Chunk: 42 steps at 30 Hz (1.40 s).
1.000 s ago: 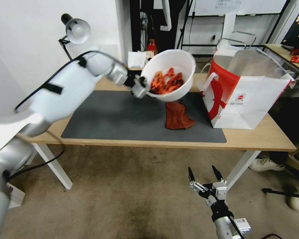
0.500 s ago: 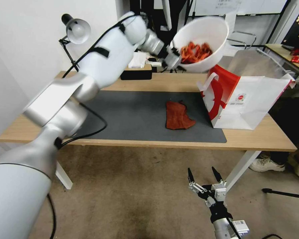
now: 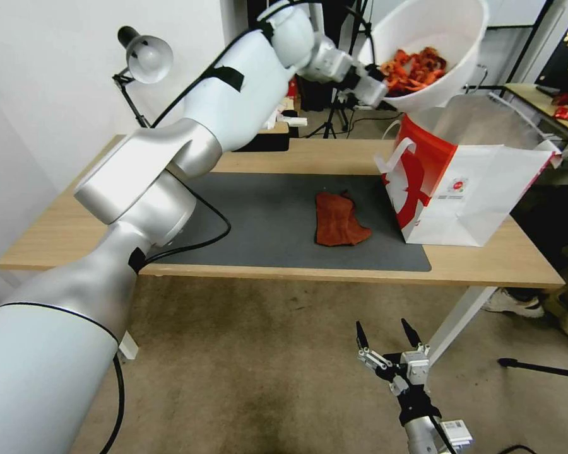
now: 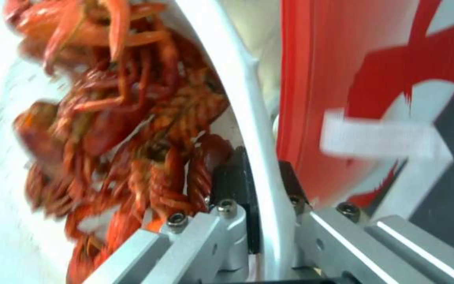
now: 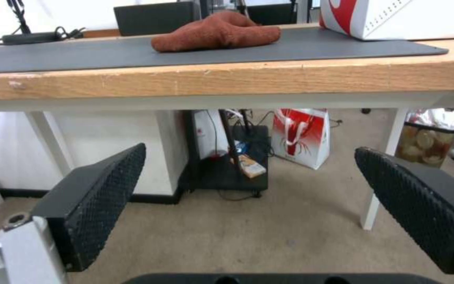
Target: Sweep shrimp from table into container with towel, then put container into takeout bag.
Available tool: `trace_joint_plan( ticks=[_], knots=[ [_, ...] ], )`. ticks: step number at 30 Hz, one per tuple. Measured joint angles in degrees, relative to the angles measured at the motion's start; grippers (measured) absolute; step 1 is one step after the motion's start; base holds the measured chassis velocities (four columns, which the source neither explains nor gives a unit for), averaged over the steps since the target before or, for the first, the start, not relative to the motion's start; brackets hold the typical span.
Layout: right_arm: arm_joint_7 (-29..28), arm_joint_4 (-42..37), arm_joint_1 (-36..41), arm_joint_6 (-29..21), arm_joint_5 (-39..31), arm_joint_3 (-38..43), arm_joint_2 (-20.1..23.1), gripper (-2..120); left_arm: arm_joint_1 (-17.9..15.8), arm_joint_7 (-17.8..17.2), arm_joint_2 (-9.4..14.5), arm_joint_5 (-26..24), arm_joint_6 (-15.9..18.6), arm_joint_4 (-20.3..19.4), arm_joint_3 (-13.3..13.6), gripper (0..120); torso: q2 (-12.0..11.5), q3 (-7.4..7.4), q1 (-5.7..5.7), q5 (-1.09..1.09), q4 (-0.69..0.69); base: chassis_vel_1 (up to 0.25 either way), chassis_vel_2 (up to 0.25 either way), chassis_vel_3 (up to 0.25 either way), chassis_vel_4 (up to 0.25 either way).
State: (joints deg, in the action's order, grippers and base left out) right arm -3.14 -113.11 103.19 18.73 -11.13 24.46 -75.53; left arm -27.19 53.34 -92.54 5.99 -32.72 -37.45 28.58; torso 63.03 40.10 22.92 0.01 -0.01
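- I see my left gripper (image 3: 377, 88) high in the air, beside the left edge of the takeout bag's open top. Its jaws pinch the rim of the container (image 3: 435, 38).
- In the left wrist view the white wall of the container (image 4: 248, 118) passes between the two dark fingers (image 4: 232, 177), one inside the bowl and one outside. The jaws are pressed on this wall.
- The container is tilted, with its opening turned toward me, and the shrimp (image 3: 416, 66) lie in a heap inside it. In the left wrist view the shrimp (image 4: 132, 130) lie against the inner wall, just beside the inner finger.
- The takeout bag stands upright on the right part of the table (image 3: 76, 221), with one corner on the dark mat (image 3: 252, 221).
- The towel (image 3: 337, 219) lies flat on the mat, near the bag and well apart from both grippers.
- My right gripper (image 3: 388, 343) is held in front of the table, about level with its top. Its jaws are spread wide and hold nothing.
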Motion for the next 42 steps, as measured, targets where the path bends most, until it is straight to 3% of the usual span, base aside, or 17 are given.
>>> trace_joint_plan(
  ticks=[2, 11, 31, 34, 36, 42],
  knots=[
    [0.01, 0.0, 0.07, -0.05, 0.01, -0.03, -0.09, 100, -0.09, -2.21, 0.09, -1.83, 1.51, -1.34, 2.89, 0, 0.0, 0.0, 0.0, 0.0, 0.0, 0.0, 0.0, 0.0, 0.0],
    [0.22, 0.53, 0.41, 0.07, -0.02, 0.03, -0.53, 100, -0.39, -3.82, 0.27, -2.61, 2.92, -3.64, 8.59, 0, 0.0, 0.0, 0.0, 0.0, 0.01, 0.0, 0.0, 0.0, 0.0],
    [0.45, 1.37, -0.15, 0.15, -0.15, -0.17, -0.8, 100, -1.07, -4.37, 0.37, -1.98, 3.56, -5.48, 11.52, 0, 0.0, 0.0, 0.0, -0.01, 0.01, 0.0, 0.0, 0.0, 0.0],
    [0.47, 1.38, -0.14, 0.15, -0.17, -0.16, -0.78, 100, -1.19, -4.84, 0.39, -1.39, 3.67, -5.81, 11.55, 6, 0.0, 0.0, 0.0, -0.01, 0.01, 0.0, 0.0, 0.0, 0.0],
    [0.48, 1.37, -0.16, 0.15, -0.17, -0.19, -0.84, 100, -1.33, -5.2, 0.39, -1.16, 3.91, -6.25, 11.64, 18, 0.0, 0.0, 0.0, -0.01, 0.0, 0.0, 0.0, 0.0, 0.0],
    [0.5, 1.39, -0.38, -0.01, -0.17, -0.31, -0.8, 100, -1.49, -5.68, 0.4, -1.13, 4.36, -6.88, 11.83, 38, 0.0, 0.0, 0.0, -0.01, 0.01, 0.0, 0.0, 0.0, 0.0]
  ],
)
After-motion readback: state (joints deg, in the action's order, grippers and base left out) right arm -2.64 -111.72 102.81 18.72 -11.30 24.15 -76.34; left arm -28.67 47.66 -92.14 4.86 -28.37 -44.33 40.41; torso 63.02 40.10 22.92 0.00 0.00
